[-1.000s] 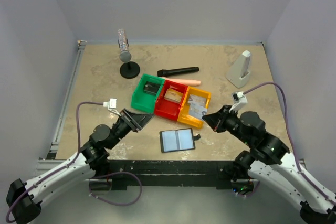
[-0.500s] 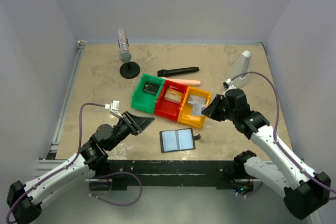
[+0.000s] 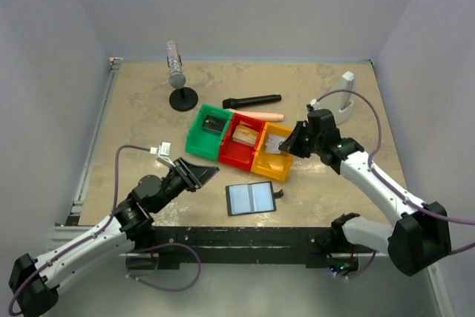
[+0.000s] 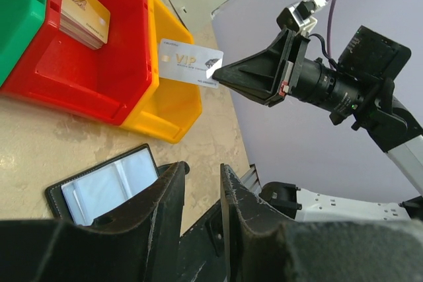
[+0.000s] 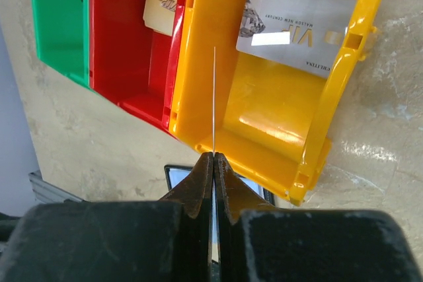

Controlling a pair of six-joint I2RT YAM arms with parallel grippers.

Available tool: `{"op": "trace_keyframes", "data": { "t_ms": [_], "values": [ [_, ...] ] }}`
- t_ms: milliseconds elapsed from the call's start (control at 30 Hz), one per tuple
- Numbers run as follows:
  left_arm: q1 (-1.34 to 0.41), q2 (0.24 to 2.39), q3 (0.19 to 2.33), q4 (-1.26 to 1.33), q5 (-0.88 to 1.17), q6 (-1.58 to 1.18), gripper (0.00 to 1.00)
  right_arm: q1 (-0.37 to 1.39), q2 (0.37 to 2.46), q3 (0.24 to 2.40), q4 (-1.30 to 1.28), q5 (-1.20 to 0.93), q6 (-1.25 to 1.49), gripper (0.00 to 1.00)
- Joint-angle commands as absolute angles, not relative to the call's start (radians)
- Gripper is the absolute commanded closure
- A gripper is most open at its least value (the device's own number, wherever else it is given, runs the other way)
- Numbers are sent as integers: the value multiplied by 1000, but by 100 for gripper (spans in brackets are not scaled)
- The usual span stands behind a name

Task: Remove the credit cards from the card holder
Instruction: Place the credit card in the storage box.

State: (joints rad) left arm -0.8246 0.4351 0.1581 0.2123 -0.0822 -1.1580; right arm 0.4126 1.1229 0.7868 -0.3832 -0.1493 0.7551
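Holding: right gripper [image 3: 287,147] has its fingers pressed onto a silver VIP card [image 4: 190,65], pinching one short end so the rest sticks out free.
Where that card is: over the yellow bin [image 3: 269,169], not touching it. From the right wrist we only get it edge-on, a thin line above the bin floor.
Why that grip: we reckon an end pinch lets it fall flat once the fingers part, with no gripper down in the bin.
Already in yellow: a second VIP card [image 5: 301,28], lying by the far wall.
Red bin [image 3: 234,162]: gold card [image 4: 82,14] inside. Looks like a small stack, but we can't be sure.
Holder [image 3: 251,197]: open flat on the table just in front of the bins, bluish pockets up, tab on the right. Neither gripper touches it. We can't tell if any cards are left in the pockets.
Left gripper [image 3: 211,171]: fingers a little apart, nothing between them, hovering just left of the holder. Our guess is it's parked there, idle.
Next: let go over yellow.
Risk: the card lands leaning on a wall instead of flat.
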Motion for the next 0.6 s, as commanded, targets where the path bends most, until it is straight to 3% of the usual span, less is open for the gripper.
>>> {"op": "trace_keyframes", "data": {
  "t_ms": [0, 567],
  "values": [
    [-818, 430, 178, 226, -67, -1124, 67, 405, 1161, 864, -339, -123, 738, 100],
    [-818, 428, 199, 172, -80, -1091, 68, 354, 1353, 930, -324, -124, 721, 100]
  ]
}}
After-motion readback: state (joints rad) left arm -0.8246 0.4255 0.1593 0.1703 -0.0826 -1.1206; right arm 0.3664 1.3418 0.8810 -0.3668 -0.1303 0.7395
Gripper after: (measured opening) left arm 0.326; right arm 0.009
